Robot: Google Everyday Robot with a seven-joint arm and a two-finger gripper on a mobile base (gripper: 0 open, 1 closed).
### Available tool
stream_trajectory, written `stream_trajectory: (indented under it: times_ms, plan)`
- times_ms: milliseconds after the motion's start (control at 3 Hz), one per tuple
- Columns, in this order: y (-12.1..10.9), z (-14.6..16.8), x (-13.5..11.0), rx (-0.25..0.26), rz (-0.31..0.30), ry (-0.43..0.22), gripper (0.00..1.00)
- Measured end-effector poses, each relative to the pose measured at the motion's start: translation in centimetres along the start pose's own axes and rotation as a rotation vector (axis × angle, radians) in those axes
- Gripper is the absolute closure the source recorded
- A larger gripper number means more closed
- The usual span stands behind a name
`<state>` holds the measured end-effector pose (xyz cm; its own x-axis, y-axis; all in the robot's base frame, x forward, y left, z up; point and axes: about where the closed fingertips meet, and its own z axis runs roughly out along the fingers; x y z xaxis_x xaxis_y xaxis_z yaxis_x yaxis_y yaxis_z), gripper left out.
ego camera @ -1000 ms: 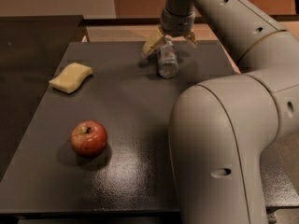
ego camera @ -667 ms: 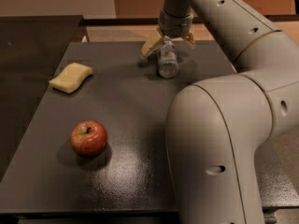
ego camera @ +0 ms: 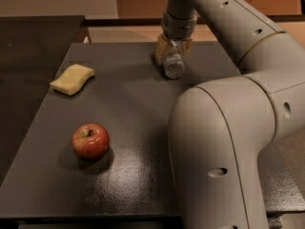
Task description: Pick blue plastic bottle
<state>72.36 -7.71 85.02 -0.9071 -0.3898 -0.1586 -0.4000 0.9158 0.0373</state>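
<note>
Dark grey table [ego camera: 133, 104] carries the blue plastic bottle [ego camera: 174, 67] near its far edge. The gripper [ego camera: 174, 55] comes from above and is closing on it from both sides. A yellow sponge [ego camera: 72, 78] lies well to the left and a red apple [ego camera: 90, 141] sits nearer the camera. The big robot arm [ego camera: 224, 151] covers the right side of the table.
</note>
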Motion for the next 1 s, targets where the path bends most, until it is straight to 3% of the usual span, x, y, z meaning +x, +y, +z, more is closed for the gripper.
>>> stream_trajectory:
  times_ms: [667, 1000]
  plan:
    - [-0.4, -1.3, 0.3, 0.017, -0.033, -0.024, 0.88]
    - [0.0, -2.9, 0.1, 0.002, -0.101, -0.071, 1.0]
